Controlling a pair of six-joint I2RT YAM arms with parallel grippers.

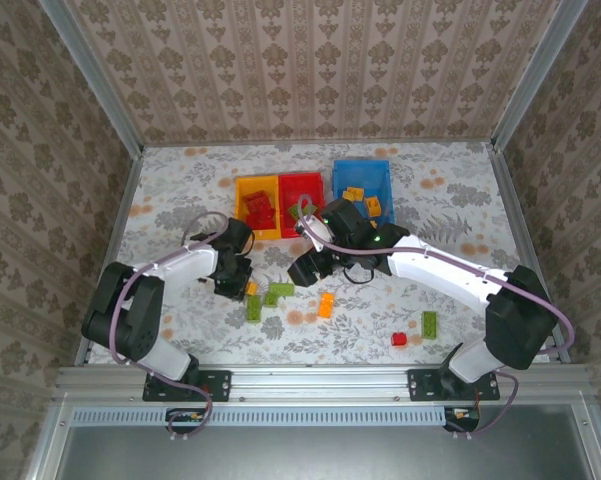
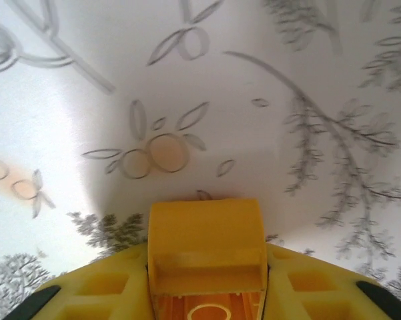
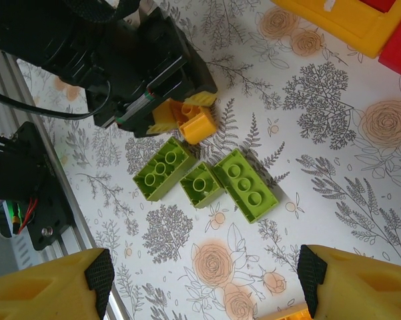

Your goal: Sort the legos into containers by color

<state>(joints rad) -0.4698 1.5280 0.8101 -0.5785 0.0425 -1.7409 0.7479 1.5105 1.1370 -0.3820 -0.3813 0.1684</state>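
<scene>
Left gripper [image 2: 207,297] clamped on an orange-yellow brick [image 2: 205,233], low over the table [image 2: 287,67]; bare floral top ahead — right gripper [image 3: 207,277] gapes wide above three green bricks [image 3: 247,187]; bins [image 1: 239,210] side by side, far side.

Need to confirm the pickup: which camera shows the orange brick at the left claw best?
Left wrist: the orange brick sits large and central, flush between both fingers. Right wrist shows it small at the left claw, beside green bricks. Top external shows a tiny orange speck.
</scene>
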